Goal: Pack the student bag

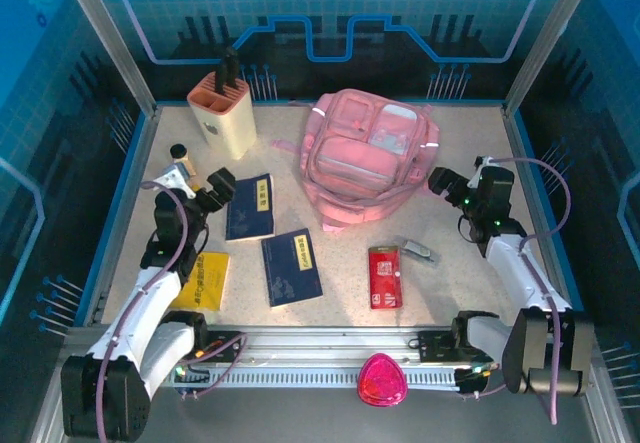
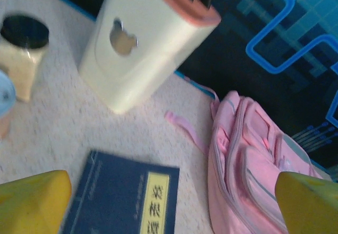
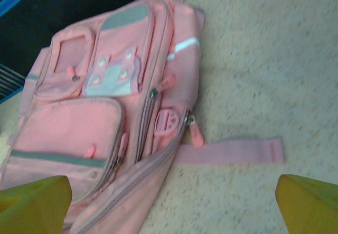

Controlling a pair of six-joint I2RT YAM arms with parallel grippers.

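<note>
1. The bag point(image 1: 370, 158) lies flat at the far middle of the table point(image 1: 450, 293), pockets facing up, with a strap point(image 3: 227, 152) trailing onto the tabletop.
2. The right gripper point(image 1: 447, 183) hangs just beside the bag's right edge, fingers wide apart, nothing between them.
3. The left gripper point(image 1: 213, 191) is well to the bag's left, likewise spread and empty, by a blue book point(image 1: 250, 206).
4. A second blue book point(image 1: 291, 266), a yellow book point(image 1: 203, 280) and a red packet point(image 1: 384, 276) lie nearer the arms.
5. A beige holder point(image 1: 222, 113) stands at the far left.

Blue circuit-patterned walls point(image 1: 330, 3) enclose a speckled beige tabletop point(image 1: 440, 298).
</note>
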